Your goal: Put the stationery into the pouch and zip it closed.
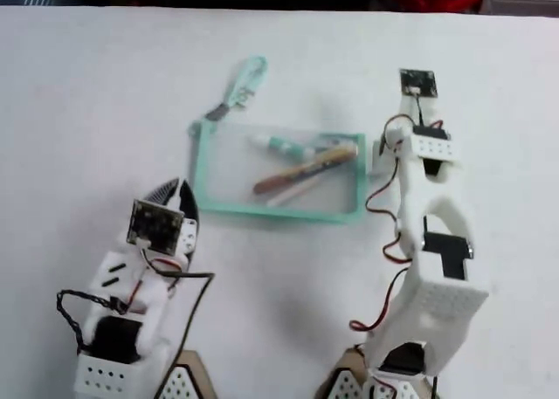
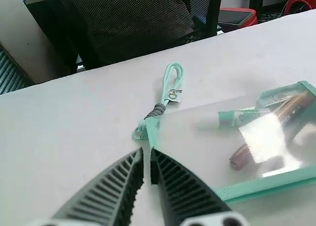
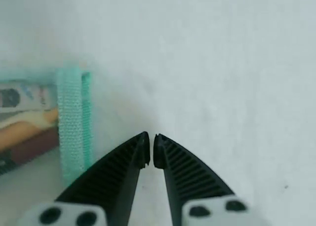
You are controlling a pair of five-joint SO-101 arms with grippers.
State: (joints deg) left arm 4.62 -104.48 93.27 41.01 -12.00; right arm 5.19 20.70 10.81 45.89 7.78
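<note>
— Where was the pouch (image 1: 262, 211)?

— It lay flat on the white surface (image 1: 87, 111) between the two arms. It was clear, with mint-green edging. From the high view its long side ran across the surface.

— And the stationery?

— Inside it. A brown and orange pen (image 1: 306, 169) lay slanted behind the clear wall, and a white and teal piece (image 1: 284, 143) lay just above it. The left wrist view showed the same pen (image 2: 276, 122) through the glare on the plastic.

— Was it zipped?

— I couldn't tell. A green cord loop (image 1: 244, 80) trailed from the far corner on the left arm's side and lay on the surface outside the pouch.

— What about the left gripper (image 2: 146, 159)?

— It was low over the surface, just short of the pouch's corner. Its fingers were drawn nearly together, with only a thin slit between them and nothing held.

— And the right gripper (image 3: 150, 149)?

— It was at the opposite end, just beside the pouch's green end band (image 3: 71, 122) but apart from it. Its fingers were also pressed almost closed, with bare surface below them and nothing in their grip.
</note>
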